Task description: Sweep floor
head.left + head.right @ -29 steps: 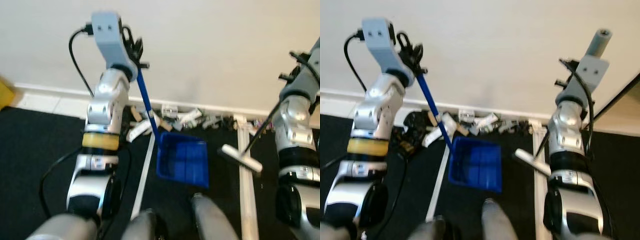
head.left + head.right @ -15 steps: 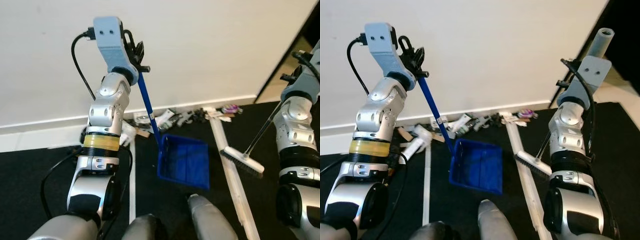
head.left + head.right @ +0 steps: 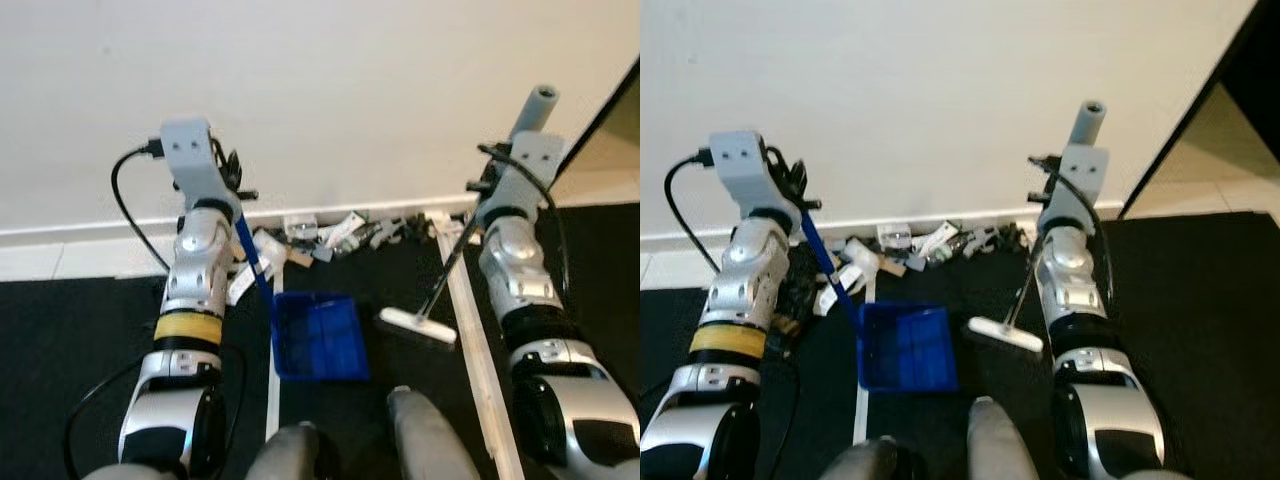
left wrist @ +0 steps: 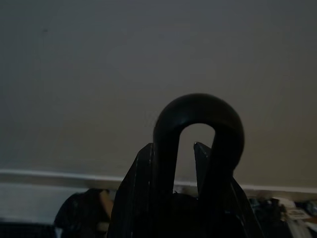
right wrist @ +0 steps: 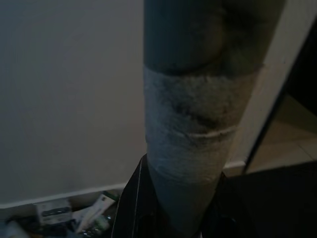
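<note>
Scattered paper and packaging litter [image 3: 330, 232] lies along the white skirting. Left gripper [image 3: 232, 178] fingers pinch the blue plastic long-handled dustpan [image 3: 318, 336]; right gripper [image 3: 1052, 180] fingers apparently clamp the grey-handled broom [image 3: 1006, 334].

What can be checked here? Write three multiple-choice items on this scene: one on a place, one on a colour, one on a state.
1. Where does the litter lie?
A. along the wall's foot
B. inside the dustpan
C. on a table

2. What colour is the dustpan?
A. red
B. blue
C. green

3. What does the right gripper hold?
A. nothing
B. a cloth
C. the broom

Answers: 1 A, scraps line the skirting. 2 B, its tray and handle are blue. 3 C, the broom's grey handle runs up through its jaws.
</note>
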{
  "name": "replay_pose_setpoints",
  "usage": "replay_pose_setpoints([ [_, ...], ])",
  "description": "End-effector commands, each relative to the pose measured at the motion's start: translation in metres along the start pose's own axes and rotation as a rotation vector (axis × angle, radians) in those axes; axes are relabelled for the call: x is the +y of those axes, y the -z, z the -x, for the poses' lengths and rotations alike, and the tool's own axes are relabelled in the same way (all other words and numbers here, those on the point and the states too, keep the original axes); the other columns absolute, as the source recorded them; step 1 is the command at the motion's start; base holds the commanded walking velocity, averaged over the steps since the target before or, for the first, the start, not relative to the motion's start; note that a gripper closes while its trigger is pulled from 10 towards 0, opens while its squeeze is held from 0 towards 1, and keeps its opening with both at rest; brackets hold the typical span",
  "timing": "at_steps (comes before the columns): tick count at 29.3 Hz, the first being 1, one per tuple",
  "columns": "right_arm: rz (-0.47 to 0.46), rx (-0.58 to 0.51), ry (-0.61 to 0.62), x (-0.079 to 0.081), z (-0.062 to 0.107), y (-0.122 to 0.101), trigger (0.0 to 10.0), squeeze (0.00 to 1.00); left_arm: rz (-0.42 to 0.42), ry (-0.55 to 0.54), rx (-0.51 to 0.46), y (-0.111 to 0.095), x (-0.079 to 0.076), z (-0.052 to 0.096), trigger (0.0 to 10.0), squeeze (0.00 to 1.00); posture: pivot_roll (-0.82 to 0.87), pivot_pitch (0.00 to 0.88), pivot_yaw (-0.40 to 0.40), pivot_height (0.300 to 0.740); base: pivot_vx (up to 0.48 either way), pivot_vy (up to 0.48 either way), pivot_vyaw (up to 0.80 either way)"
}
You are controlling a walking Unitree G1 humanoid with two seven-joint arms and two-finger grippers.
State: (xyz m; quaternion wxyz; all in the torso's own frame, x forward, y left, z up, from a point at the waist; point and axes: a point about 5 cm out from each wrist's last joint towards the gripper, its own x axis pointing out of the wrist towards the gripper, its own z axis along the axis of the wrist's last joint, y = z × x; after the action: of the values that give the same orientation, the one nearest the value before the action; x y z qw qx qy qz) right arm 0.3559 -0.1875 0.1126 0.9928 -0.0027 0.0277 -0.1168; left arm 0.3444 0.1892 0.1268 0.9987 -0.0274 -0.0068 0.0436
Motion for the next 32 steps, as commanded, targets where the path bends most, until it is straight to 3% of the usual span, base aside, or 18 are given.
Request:
replay_pose_setpoints([
  [1,0.024,-0.039,-0.013,0.002,0.000,-0.005,10.0,0.00,0.001,-0.041,-0.033,0.002,0.008,0.003,10.0,0.00,-0.03,0.036,0.020,0.740,0.000,0.000,0.00],
  [3,0.022,-0.053,-0.025,0.004,-0.002,-0.009,10.0,0.00,-0.088,-0.138,-0.039,0.017,0.021,0.007,10.0,0.00,-0.04,0.038,0.011,0.740,0.000,0.000,0.00],
  [12,0.034,-0.071,-0.027,-0.002,-0.005,-0.014,10.0,0.00,-0.118,-0.204,-0.013,0.030,0.029,0.007,10.0,0.00,-0.06,0.048,-0.007,0.740,0.000,0.000,0.00],
  [18,0.037,-0.074,-0.022,-0.002,-0.004,-0.014,10.0,0.00,-0.122,-0.194,0.075,0.052,0.029,0.014,10.0,0.00,-0.07,0.058,0.005,0.740,0.000,0.000,0.00],
  [24,0.030,-0.074,-0.010,-0.005,-0.001,-0.010,10.0,0.00,-0.193,-0.110,0.151,0.071,0.033,0.027,10.0,0.00,-0.05,0.070,0.024,0.740,0.000,0.000,0.00],
  [28,0.027,-0.070,-0.005,-0.005,0.000,-0.008,10.0,0.00,-0.245,-0.036,0.188,0.073,0.038,0.031,10.0,0.00,-0.04,0.073,0.031,0.740,0.000,0.000,0.00],
  [32,0.023,-0.069,-0.002,-0.004,-0.001,-0.008,10.0,0.00,-0.231,-0.023,0.186,0.069,0.045,0.032,10.0,0.00,-0.02,0.072,0.037,0.740,0.000,0.000,0.00],
])
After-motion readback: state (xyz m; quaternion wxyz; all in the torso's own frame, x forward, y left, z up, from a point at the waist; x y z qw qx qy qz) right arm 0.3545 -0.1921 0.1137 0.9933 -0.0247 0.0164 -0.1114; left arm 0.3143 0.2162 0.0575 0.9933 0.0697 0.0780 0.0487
